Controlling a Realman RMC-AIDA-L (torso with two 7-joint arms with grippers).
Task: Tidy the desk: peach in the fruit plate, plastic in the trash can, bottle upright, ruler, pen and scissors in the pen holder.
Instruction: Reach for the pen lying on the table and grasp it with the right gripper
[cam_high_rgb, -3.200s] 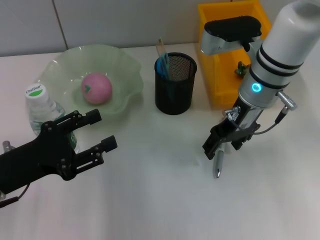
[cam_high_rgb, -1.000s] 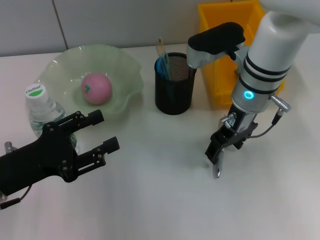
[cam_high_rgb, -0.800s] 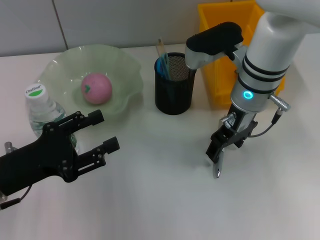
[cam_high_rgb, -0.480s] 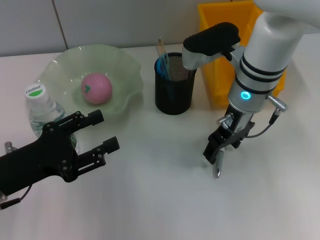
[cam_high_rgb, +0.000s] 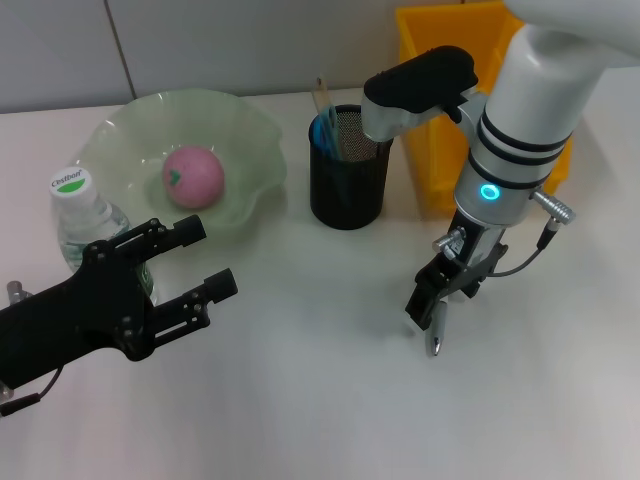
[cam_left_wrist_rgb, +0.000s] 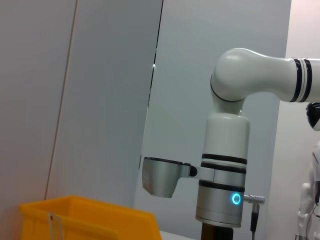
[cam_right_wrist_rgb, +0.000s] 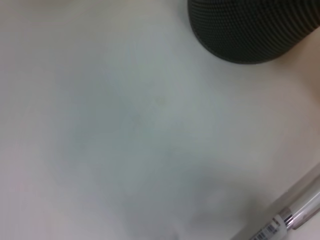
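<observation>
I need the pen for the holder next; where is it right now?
In the head view the pen is on the robot's right, hanging from the right tool over the desk, in front of the pen holder and yellow bin.

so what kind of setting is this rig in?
Probably a lab or test bench staged as a desk, not a real office: a bare white table against plain grey wall panels, with a few props laid out, a mesh pen holder, a green fruit plate and a yellow bin.
</observation>
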